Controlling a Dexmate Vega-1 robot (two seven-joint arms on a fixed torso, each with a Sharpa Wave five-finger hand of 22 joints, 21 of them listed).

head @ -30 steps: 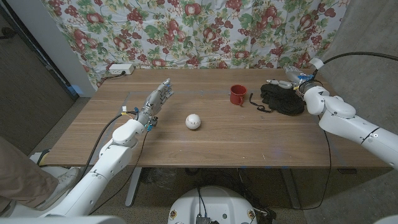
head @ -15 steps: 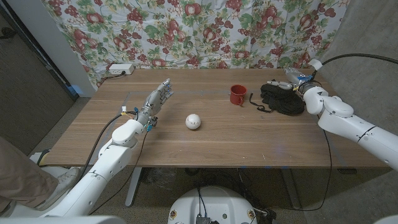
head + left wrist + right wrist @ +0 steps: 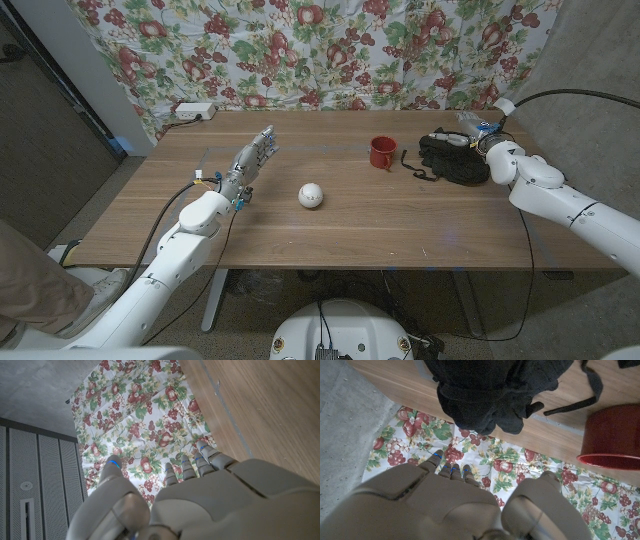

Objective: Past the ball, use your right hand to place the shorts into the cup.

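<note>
On the far right part of the wooden table (image 3: 400, 215) lay the black shorts (image 3: 452, 160), bunched in a dark heap with a drawstring trailing toward the left. Just beyond the heap's far right edge hovered the right hand (image 3: 472, 133), at the end of the white right arm (image 3: 560, 200) that came in from the right; in the head view it looked close to the cloth, though whether it touched could not be told. From the right wrist view, the right hand's fingers (image 3: 451, 471) reached out side by side with the thumb set apart, holding nothing, and the shorts lay ahead of the fingertips, apart from them. Left of the shorts, near them, stood the red cup (image 3: 382, 152), upright with its mouth open. Nearer and further left, around the middle of the table, sat the white ball (image 3: 311, 195), well apart from the cup. Over the left part of the table the left hand (image 3: 254, 157) was held with its fingers stretched out and slightly apart, empty, pointing toward the far side. Behind the table hung a floral cloth (image 3: 300, 50), and a white power strip (image 3: 193, 111) rested at the far left corner.
</note>
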